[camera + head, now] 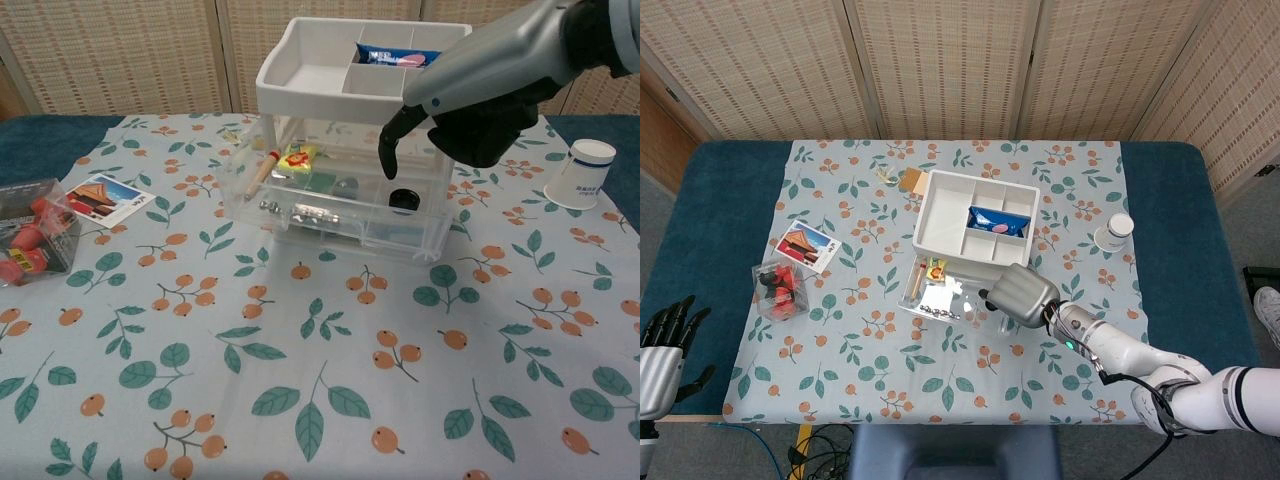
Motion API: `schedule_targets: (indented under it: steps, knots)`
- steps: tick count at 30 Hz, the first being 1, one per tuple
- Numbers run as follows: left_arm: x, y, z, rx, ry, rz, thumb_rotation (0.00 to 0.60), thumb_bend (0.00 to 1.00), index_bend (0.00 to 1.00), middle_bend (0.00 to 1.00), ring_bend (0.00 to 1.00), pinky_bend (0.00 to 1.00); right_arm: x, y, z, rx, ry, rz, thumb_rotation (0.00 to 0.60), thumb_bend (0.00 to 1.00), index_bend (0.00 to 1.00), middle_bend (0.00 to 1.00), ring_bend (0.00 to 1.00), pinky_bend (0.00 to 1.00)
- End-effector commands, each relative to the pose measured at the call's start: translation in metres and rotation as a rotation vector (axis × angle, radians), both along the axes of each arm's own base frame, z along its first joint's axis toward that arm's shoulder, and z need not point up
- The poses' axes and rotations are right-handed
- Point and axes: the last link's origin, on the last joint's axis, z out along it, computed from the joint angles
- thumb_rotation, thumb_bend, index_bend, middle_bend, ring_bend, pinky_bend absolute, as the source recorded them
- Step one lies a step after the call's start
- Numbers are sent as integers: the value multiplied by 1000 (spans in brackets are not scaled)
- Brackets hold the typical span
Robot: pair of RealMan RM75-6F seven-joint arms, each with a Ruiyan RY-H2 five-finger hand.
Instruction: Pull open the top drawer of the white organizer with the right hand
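The white organizer stands at the middle of the table, a blue packet in its top tray. Below the tray its clear top drawer is pulled out toward me, showing a wooden stick, a yellow packet and metal beads. My right hand hovers over the drawer's right front corner with its fingers curled and pointing down, a little above the drawer and holding nothing. My left hand hangs off the table's near left corner, fingers spread and empty.
A paper cup stands right of the organizer. A clear box of red pieces and a picture card lie on the left. A small tan item sits behind the organizer.
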Motion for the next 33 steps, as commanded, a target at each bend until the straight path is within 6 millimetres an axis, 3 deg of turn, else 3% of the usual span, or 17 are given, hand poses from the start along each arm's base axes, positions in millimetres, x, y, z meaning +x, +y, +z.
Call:
schedule_targets:
  steps: [1, 33]
  knots:
    - [0, 0, 0, 0, 0, 0, 600, 230, 129, 19, 9, 82, 0, 0, 1, 7, 19, 8, 600, 1000, 228, 1000, 1000, 1000]
    - [-1, -1, 0, 1, 1, 9, 600, 230, 129, 19, 9, 82, 11, -4, -18, 27, 140, 41, 600, 1000, 277, 1000, 1000, 1000]
